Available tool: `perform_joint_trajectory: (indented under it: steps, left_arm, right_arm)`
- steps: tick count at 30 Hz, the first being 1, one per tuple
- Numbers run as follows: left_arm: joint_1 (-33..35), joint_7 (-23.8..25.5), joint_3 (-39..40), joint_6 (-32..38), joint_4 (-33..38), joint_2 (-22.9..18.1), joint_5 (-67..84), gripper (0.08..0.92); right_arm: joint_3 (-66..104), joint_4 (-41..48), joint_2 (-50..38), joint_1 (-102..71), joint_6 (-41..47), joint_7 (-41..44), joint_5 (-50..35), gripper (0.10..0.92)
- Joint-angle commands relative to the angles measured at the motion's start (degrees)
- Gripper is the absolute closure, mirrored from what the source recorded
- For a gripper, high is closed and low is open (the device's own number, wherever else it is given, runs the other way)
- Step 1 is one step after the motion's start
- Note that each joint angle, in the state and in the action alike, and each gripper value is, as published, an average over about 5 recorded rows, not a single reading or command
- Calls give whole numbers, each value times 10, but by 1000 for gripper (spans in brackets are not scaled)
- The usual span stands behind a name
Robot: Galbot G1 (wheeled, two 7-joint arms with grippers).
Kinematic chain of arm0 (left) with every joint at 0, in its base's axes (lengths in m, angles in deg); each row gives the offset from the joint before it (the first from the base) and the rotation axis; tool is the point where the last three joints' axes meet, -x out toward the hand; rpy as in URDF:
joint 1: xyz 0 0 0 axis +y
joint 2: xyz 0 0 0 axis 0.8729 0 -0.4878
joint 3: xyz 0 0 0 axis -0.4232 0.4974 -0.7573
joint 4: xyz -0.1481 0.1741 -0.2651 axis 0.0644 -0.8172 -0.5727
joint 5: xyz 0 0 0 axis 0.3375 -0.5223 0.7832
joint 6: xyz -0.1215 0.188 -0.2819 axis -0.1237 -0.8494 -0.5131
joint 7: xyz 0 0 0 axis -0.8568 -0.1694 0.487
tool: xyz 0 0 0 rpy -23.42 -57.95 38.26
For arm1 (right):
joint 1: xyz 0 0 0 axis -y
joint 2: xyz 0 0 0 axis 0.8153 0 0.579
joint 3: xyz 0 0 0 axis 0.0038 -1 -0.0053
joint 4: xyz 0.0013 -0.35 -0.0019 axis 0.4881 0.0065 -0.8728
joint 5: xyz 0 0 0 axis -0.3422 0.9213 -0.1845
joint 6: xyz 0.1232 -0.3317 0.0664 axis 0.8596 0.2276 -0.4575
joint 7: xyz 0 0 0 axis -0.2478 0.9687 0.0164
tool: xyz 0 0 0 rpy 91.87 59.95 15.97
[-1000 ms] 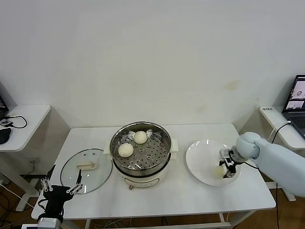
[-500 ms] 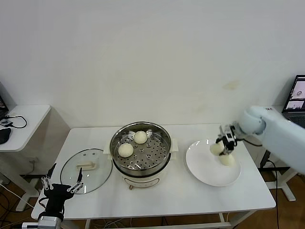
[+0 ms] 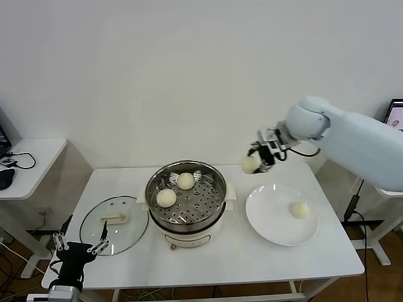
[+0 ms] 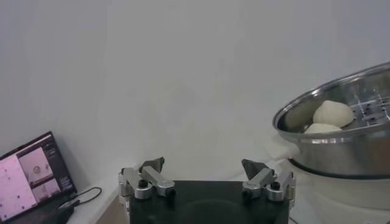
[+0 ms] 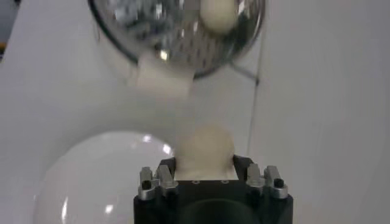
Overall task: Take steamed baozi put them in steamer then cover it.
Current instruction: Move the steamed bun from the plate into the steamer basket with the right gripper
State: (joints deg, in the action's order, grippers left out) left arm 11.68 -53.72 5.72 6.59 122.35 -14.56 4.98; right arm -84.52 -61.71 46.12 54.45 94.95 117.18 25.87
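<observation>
A: Right gripper clamped on one steamed baozi, airborne right of centre in the head view, above the gap between plate and steamer. Same bun visible between the fingers in the right wrist view.

B: Step?

A: Transfer, mid-carry. Looks like bun three of four. Two already on the perforated tray, one left on the plate, right of centre.

B: Next move?

A: Probably carry further toward frame left until over a bare patch of tray, clear of the two seated buns, then lower and release. Then last bun, then cover, lying flat on the table at lower left, just beside the steamer base.

B: Left side?

A: Left gripper parked at bottom left, near the cover's edge, fingers spread apart, holding nothing.

B: Change from half a second ago?

A: Then low over the plate's upper rim with the bun, now up and shifted left, off the plate. A second ago down on the plate at the grasp. Steamer contents, cover, left arm unchanged.
</observation>
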Motion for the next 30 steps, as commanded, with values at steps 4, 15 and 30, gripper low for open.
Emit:
perform_joint_trajectory:
  steps: [4,15,30]
  left_arm:
    - [3,0,-15,-1,7,-1,6,177]
    - [2,-1,-24,-1,9,-6,10,177]
    - [0,-2,-30,1,5,-7,15,177]
  right_arm:
    - [-91,-1,164,41,-47,-59,-63,423]
    - [-137,66,249,-11,-168,-78,41,425]
    - [-159,72,274,-24,-251,-59,97,421]
